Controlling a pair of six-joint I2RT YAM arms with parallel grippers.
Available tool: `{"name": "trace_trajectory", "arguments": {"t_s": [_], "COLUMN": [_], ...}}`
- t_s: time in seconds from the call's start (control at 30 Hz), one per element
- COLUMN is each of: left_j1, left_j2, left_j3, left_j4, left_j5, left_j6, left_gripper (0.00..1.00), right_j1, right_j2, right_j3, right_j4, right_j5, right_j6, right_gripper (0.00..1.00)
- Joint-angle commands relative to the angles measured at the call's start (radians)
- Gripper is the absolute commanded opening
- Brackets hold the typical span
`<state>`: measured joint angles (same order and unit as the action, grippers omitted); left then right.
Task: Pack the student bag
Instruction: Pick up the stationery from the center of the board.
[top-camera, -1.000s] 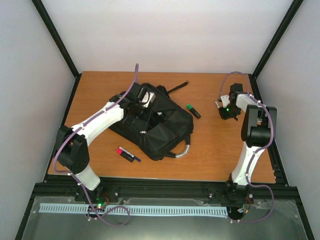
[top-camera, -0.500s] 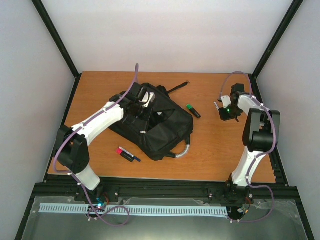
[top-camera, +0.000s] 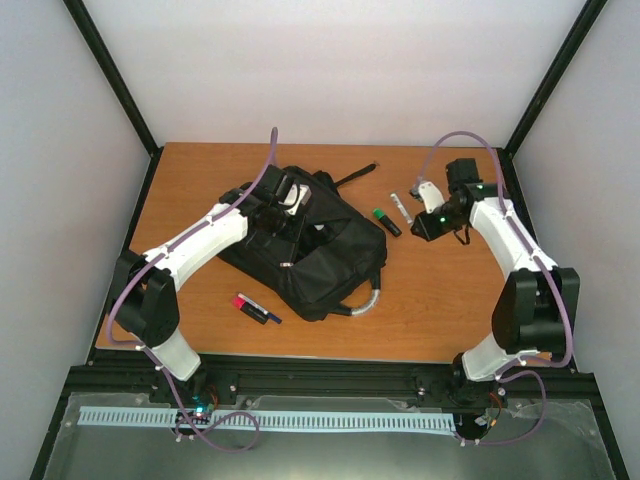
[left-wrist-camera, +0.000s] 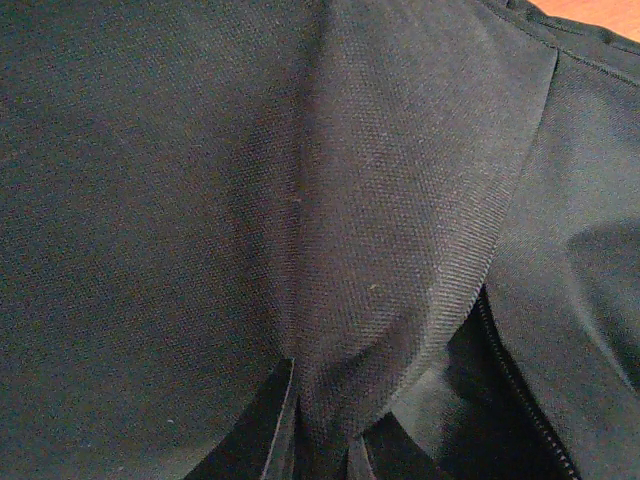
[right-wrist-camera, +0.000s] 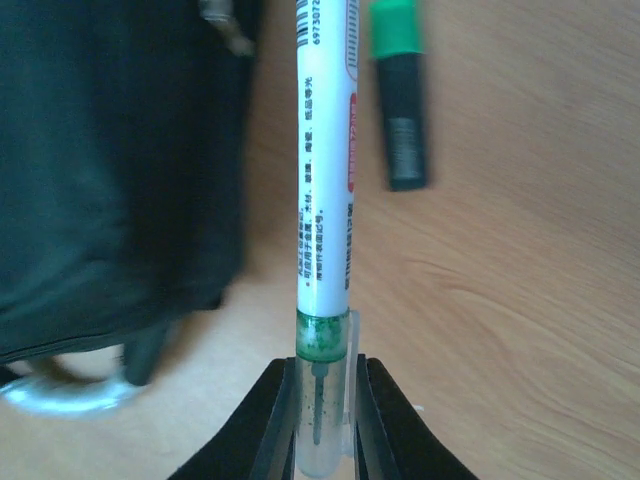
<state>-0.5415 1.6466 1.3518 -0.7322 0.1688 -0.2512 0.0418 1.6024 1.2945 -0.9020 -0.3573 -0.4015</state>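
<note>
from right wrist alone, pen (right-wrist-camera: 324, 180) lettering

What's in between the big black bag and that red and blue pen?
A white and blue pen lies between the student bag and the red and blue pen, as the top view shows.

A white pen (right-wrist-camera: 325, 200) with printed lettering and a green-stained clear end points straight ahead from the right gripper (right-wrist-camera: 322, 425), its clear end between the fingertips. A black highlighter (right-wrist-camera: 402, 110) with a green cap lies on the wooden table (right-wrist-camera: 540, 330) ahead of that gripper, just right of the pen in the wrist view. A red and dark blue marker (top-camera: 256, 308) lies well apart from both grippers, toward the table's near edge.
</note>
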Motion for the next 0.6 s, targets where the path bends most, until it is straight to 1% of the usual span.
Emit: {"name": "trace_trajectory", "arguments": {"t_s": [0.0,0.23,0.37,0.5,0.57], "left_j1": [0.002,0.002,0.001,0.002,0.002], "left_j2": [0.002,0.003,0.0,-0.005,-0.014], "left_j3": [0.049,0.049,0.049,0.052,0.05], "left_j4": [0.017,0.019,0.016,0.015,0.013], "left_j5": [0.032,0.035,0.024,0.038,0.036], "left_j6": [-0.02,-0.019,-0.014,-0.016,-0.012], "left_gripper": [0.07,0.07,0.07,0.07,0.07], "right_j1": [0.109,0.273,0.334,0.39,0.408], "right_j2": [-0.074,-0.089,-0.074,-0.035,-0.007], "right_j3": [-0.016,0.0,-0.014,-0.018,-0.004], "right_j4": [-0.101,-0.186,-0.218,-0.211,-0.204], "right_j5": [-0.092,-0.127,-0.163,-0.131,-0.14], "right_j6": [0.008,0.013,0.001,0.0,0.012], "right_gripper": [0.12,0.12,0.13,0.13,0.13]}}
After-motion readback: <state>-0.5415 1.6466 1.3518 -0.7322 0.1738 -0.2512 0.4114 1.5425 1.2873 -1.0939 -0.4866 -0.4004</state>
